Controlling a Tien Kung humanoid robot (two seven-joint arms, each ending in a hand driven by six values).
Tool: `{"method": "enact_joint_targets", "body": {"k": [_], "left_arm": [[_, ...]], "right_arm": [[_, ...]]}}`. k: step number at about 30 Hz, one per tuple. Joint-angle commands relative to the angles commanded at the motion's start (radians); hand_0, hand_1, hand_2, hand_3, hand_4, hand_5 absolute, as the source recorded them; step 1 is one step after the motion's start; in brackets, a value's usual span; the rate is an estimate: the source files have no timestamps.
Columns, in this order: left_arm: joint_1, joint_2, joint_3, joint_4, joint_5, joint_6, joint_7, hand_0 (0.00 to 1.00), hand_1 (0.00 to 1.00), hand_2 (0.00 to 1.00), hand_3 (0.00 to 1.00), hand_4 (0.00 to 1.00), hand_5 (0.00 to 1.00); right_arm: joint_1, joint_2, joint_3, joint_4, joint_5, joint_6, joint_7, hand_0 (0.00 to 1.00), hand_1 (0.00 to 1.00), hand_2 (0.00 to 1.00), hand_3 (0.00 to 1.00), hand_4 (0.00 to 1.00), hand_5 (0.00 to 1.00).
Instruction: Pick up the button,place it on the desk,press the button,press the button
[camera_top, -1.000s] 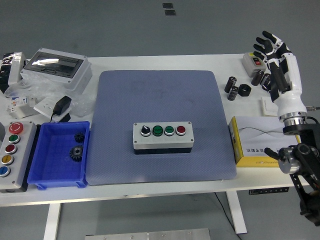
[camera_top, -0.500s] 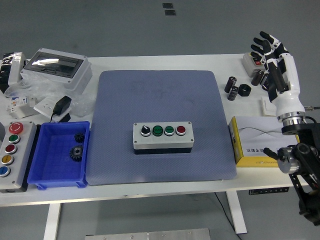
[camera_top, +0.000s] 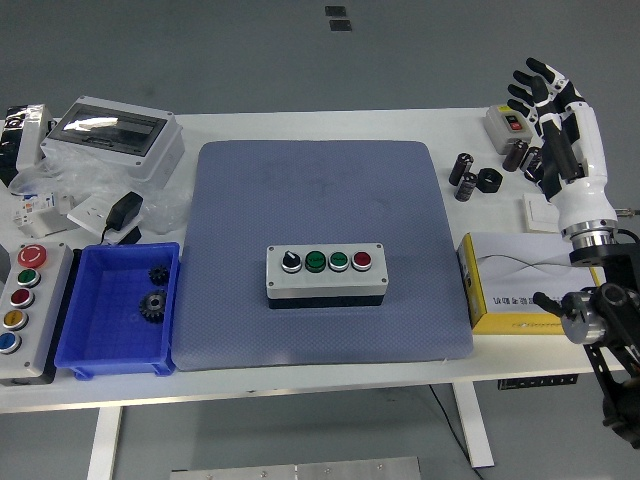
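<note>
Pressing stage. The button box already sits on the blue mat, well left of and nearer than the right robot hand. That hand hovers raised over the desk far-right corner, fingers spread, empty. Next, it must travel left and down onto a button.

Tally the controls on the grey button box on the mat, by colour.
Button box on the blue mat:
Black knob: 1
Green buttons: 2
Red button: 1
Total: 4
</note>
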Motion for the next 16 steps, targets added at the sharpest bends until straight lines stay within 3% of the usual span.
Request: {"method": "enact_joint_targets", "body": {"k": [16], "left_arm": [[0.006,-0.011,0.003,0.000,-0.008,0.002,0.007,0.607,0.601,0.532,0.603,0.639,0.175]], "right_arm": [[-0.014,-0.003,0.019,-0.003,0.006,0.010,-0.001,0.815,0.791,0.810,0.810,0.823,0.656]]}}
